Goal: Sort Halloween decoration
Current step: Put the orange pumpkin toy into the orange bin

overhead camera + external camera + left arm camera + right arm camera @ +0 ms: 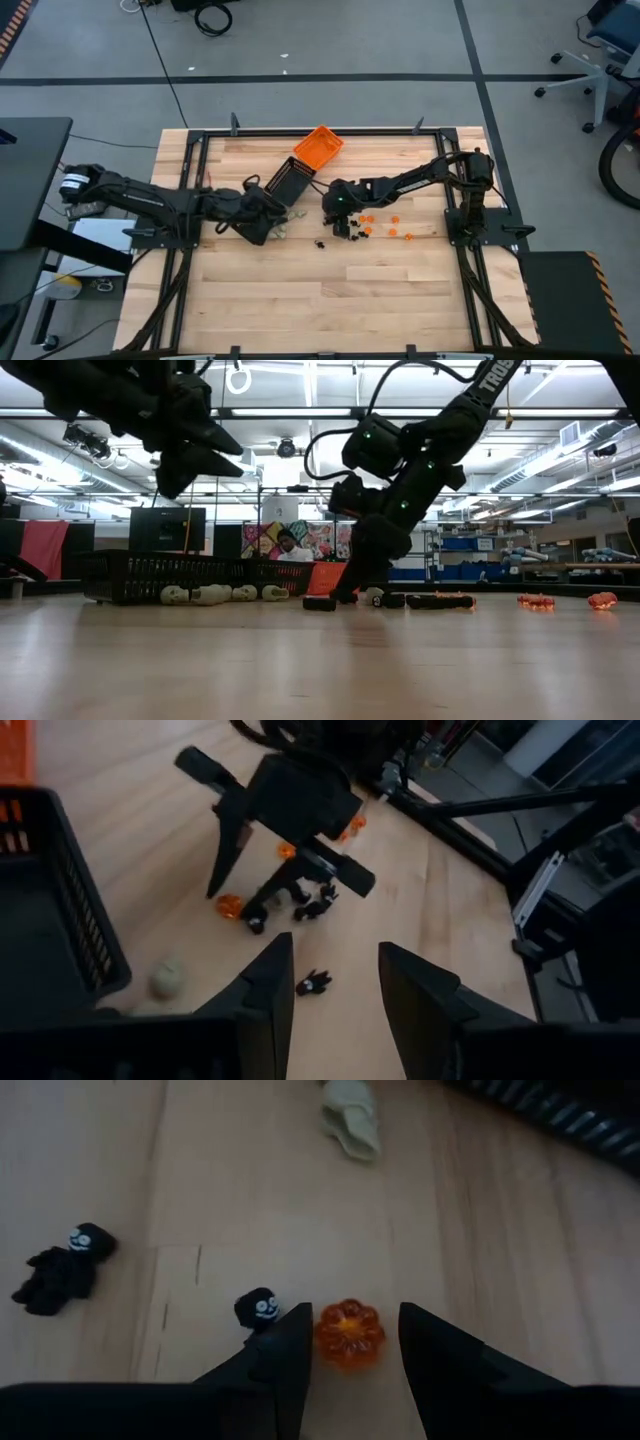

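The Halloween decoration lies loose on the wooden table (pixel 300 300): orange trinkets (pixel 393 220), black ones (pixel 320 243) and whitish ones (pixel 210 594). My right gripper (pixel 355 1320) is low over the table and open. Its fingers stand on either side of an orange pumpkin trinket (pixel 350 1332), and a black trinket (pixel 258 1308) lies beside one finger. My left gripper (pixel 335 970) hangs open above the table near the black tray (pixel 290 180). A black trinket (pixel 313 984) lies on the wood beyond its fingertips.
An orange tray (pixel 318 147) sits at the far edge behind the black tray. The two grippers are close together at mid-table. More orange trinkets (pixel 535 601) lie toward the right. A metal frame (pixel 200 140) borders the table. A person shows in the room beyond.
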